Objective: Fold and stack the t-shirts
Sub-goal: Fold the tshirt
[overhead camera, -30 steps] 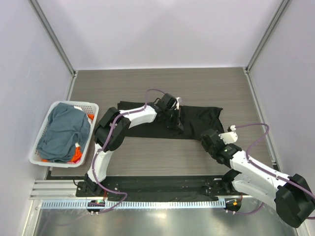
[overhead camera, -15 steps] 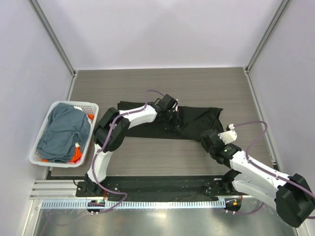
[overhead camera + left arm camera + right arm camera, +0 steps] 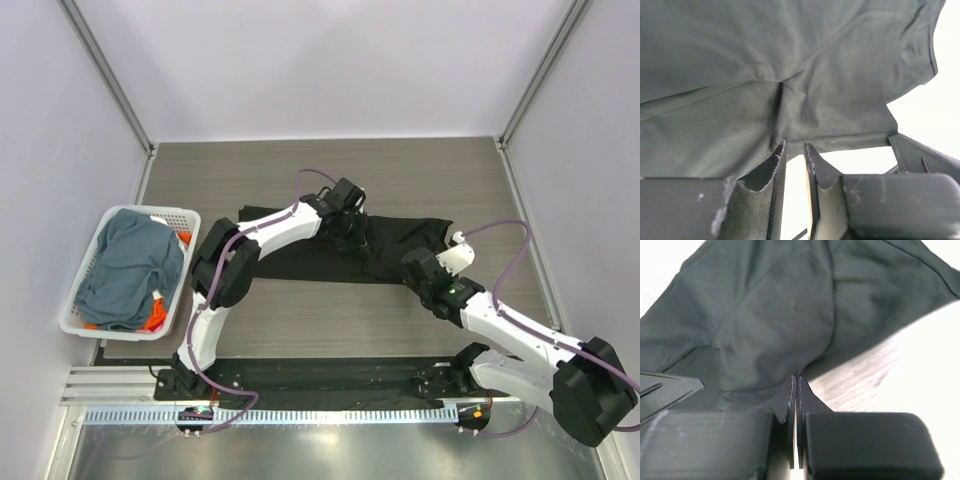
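The black t-shirt (image 3: 400,240) lay across the middle of the desk (image 3: 250,170), its long axis running left to right. The right end effector (image 3: 796,379) was pinched together on the shirt's near-right hem. The left end effector (image 3: 794,146) hovered over the shirt's centre, jaws slightly apart, gripping nothing.

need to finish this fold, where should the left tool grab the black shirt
Pinch the black shirt at its near edge, just ahead of the left tool. Come in low from the near side, one finger under: the right tool holds part of the cloth up off the table, and that free edge offers a lip.
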You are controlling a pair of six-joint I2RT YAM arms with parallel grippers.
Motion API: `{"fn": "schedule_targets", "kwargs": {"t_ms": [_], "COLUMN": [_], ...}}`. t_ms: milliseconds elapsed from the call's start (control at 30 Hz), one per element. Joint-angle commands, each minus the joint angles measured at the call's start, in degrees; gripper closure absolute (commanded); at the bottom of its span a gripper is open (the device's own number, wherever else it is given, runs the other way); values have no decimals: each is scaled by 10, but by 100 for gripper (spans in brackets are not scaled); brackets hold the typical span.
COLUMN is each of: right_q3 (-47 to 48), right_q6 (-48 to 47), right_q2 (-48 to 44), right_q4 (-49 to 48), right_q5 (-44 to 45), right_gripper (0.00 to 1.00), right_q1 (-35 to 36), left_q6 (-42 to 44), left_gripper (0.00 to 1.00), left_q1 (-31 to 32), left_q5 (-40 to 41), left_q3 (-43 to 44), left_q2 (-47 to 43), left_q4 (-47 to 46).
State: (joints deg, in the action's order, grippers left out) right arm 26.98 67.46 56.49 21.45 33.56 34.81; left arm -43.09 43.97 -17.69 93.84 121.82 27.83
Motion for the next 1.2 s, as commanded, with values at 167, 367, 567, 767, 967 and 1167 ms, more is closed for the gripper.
{"fn": "schedule_targets", "kwargs": {"t_ms": [167,367,567,767,967,1167], "right_q3": [61,96,156,189,167,116], "right_q6": [-113,-184,-220,-212,-171,-160], "right_q2": [59,126,227,249,217,158], "right_q4": [-53,-93,-92,-66,-28,-17], "right_q5": [-3,-93,-139,-146,-148,-148], "right_gripper": [99,99,99,98,99,99], "right_q1": [-63,-127,-154,-161,-161,-161], "left_q6": [12,12,17,28,36,48], "left_gripper": [78,76,75,73,73,67], "left_q1": [-1,-19,-45,-74,-112,-95], "left_q5": [50,65,52,66,64,-37], "left_q3": [90,100,60,18,-12,-72], "left_q2": [36,36,6,-25,-40,-77], "left_q4": [78,101,89,91,96,13]}}
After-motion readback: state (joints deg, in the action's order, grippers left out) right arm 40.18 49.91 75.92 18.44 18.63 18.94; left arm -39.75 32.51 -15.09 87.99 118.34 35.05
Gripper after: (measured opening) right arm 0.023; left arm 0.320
